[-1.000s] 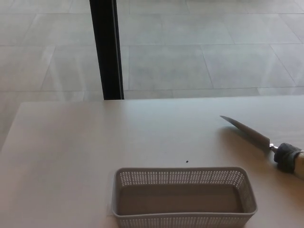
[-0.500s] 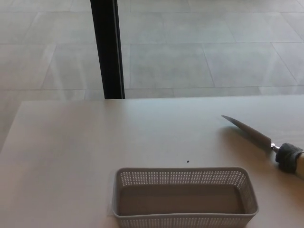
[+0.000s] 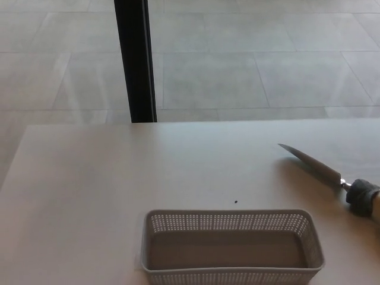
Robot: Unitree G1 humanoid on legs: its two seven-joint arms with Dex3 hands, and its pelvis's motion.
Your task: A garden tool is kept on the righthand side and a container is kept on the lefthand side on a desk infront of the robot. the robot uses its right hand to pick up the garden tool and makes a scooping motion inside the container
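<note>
The garden tool [image 3: 323,169] lies flat on the desk at the right, its narrow metal blade pointing up-left and its dark collar and pale handle running off the right edge. A grey perforated container [image 3: 231,244], rectangular and empty, stands near the desk's front edge at the lower middle, left of the tool. The two are apart by a strip of bare desk. Neither of my hands shows in the head view.
The pale desk [image 3: 89,190] fills the lower half, its far edge running across the middle of the picture. Beyond it is a tiled floor and a black vertical post [image 3: 135,59] at the upper left. A tiny dark speck [image 3: 236,201] lies just behind the container.
The whole picture has drifted a few pixels to the right, so the camera has moved slightly. The tool and container have not moved on the desk.
</note>
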